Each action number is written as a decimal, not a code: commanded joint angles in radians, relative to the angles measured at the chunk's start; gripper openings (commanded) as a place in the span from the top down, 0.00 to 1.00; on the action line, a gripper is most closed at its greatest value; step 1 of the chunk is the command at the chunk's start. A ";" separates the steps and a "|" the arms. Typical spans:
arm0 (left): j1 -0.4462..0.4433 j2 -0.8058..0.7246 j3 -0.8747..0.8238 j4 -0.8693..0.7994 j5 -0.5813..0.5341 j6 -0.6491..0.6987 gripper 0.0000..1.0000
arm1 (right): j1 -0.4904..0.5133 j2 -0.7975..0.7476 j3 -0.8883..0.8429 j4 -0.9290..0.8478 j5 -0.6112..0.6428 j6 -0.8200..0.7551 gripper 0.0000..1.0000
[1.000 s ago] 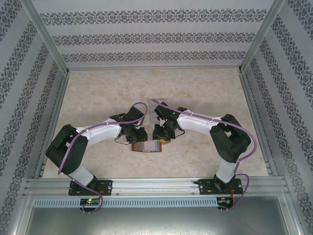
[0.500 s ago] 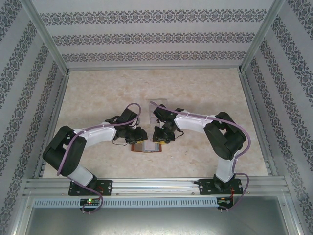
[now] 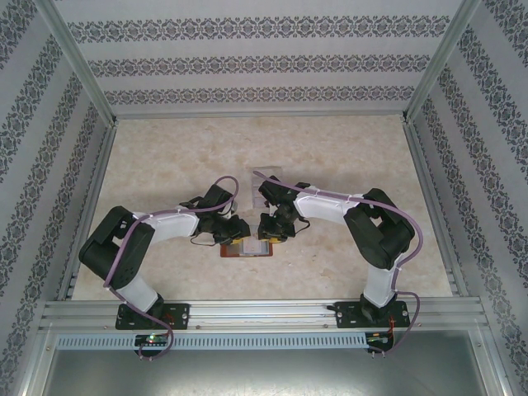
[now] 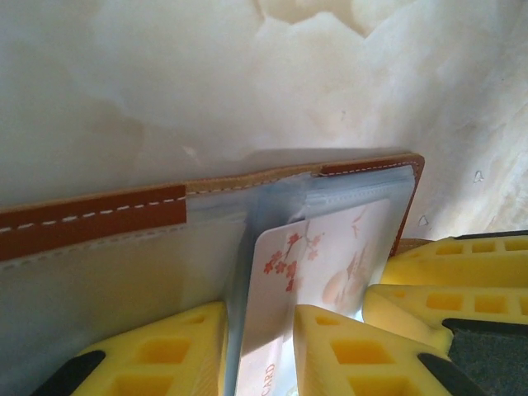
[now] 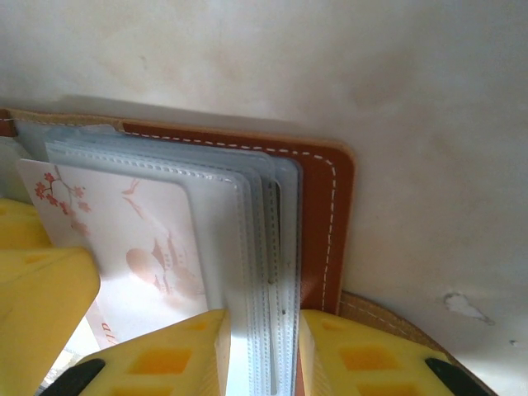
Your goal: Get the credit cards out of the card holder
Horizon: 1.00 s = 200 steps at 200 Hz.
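Two sets of jaws hold a folding brown leather card holder point(image 3: 247, 248) toward the counter's point(image 3: 165, 157) near edge, midway along: right jaws clamp its limp clear sleeves point(image 5: 264, 247); left jaws pinch a pale blossom-printed card point(image 4: 268, 322), probably stiff and slick, best gripped across its exposed end.

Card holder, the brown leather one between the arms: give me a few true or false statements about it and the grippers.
The brown leather card holder lies open on the pale marbled table. True.
A pale card with red blossom print sits between the fingers of the left gripper. True.
The right gripper holds a black card. False: it straddles clear plastic sleeves.
The pale card lies loose on the table. False: it stands among the sleeves.
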 commanded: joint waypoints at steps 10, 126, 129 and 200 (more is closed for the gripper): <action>0.012 0.002 -0.016 0.033 0.022 -0.013 0.78 | 0.006 0.023 -0.007 -0.002 0.005 -0.006 0.71; 0.052 -0.081 0.006 -0.128 -0.008 0.075 0.86 | 0.001 0.018 -0.003 -0.011 0.008 -0.012 0.72; 0.052 -0.081 0.009 -0.135 -0.009 0.081 0.87 | 0.001 0.018 -0.003 -0.011 0.008 -0.012 0.72; 0.057 -0.111 0.065 -0.284 -0.065 0.157 0.87 | 0.001 0.018 -0.008 -0.011 0.010 -0.010 0.73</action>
